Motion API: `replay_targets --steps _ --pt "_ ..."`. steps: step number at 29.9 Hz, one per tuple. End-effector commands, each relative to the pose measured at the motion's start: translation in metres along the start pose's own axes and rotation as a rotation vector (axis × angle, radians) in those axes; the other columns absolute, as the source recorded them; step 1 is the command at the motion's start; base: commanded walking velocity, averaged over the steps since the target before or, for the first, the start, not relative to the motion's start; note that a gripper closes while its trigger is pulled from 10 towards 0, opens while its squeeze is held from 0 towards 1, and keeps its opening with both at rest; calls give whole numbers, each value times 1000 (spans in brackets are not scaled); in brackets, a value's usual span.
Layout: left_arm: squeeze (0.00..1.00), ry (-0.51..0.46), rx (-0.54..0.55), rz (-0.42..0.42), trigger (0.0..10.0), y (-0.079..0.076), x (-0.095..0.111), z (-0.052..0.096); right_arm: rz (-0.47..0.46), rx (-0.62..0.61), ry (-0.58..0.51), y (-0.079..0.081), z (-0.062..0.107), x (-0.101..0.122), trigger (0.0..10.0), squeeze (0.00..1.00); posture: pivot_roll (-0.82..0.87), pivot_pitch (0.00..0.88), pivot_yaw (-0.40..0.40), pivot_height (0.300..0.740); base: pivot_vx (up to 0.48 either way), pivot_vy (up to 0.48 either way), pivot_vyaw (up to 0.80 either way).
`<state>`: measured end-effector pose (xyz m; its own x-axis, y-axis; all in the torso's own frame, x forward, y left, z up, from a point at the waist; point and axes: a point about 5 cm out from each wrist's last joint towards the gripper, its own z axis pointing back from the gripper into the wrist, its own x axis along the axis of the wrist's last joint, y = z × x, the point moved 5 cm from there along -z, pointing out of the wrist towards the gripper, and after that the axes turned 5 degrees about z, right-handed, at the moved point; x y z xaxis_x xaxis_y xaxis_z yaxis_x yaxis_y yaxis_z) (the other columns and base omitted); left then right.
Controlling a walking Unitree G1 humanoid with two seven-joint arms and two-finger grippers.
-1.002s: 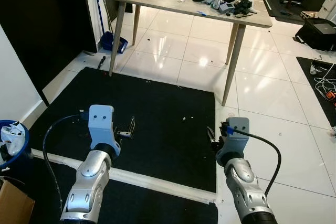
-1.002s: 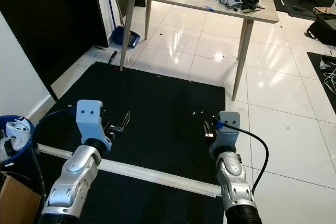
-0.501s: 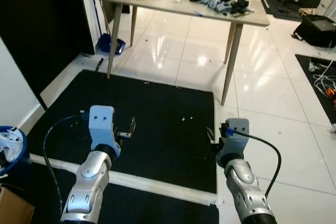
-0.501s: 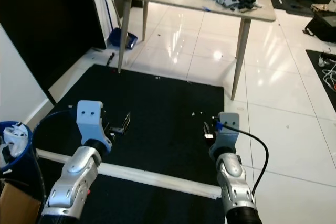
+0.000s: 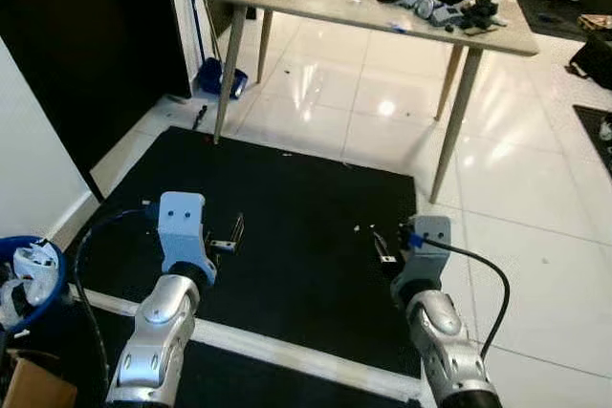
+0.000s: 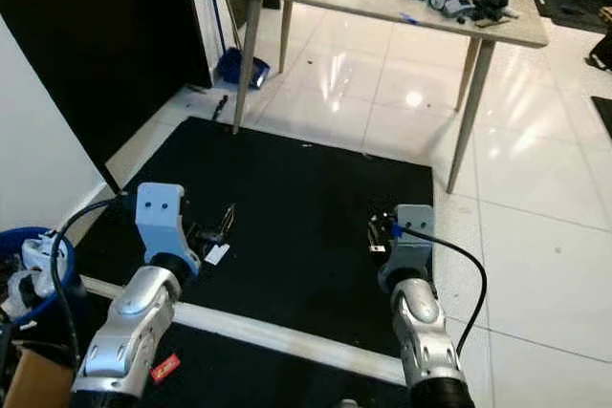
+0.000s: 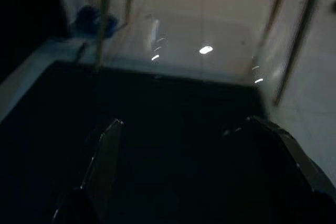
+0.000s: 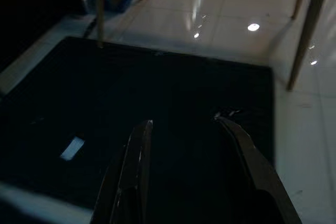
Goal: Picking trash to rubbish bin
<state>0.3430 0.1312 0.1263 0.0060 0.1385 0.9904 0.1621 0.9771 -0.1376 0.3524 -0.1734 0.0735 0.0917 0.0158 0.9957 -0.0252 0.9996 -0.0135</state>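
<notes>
Your left gripper and right gripper hover over the black mat, jaws apart, holding nothing. A white scrap lies on the mat beside the left gripper. The blue bin stands far left.

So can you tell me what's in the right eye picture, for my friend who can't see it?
Two silver robot arms reach over a black floor mat, each with an open, empty pincer: left pincer, right pincer. A small white scrap of paper lies on the mat near the left one, and a cluttered wooden table stands beyond on white tiles.
</notes>
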Motion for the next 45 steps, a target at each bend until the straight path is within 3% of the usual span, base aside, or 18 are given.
replay_targets --steps 1,45 --pt "0 12 20 0 10000 6 -4 3 3 5 9 3 0 -2 10000 0 23 117 -16 740 330 0 0" --pt "0 8 27 1 10000 7 -2 1 -6 -6 28 3 1 -6 10000 0 27 138 -10 740 329 0 0"
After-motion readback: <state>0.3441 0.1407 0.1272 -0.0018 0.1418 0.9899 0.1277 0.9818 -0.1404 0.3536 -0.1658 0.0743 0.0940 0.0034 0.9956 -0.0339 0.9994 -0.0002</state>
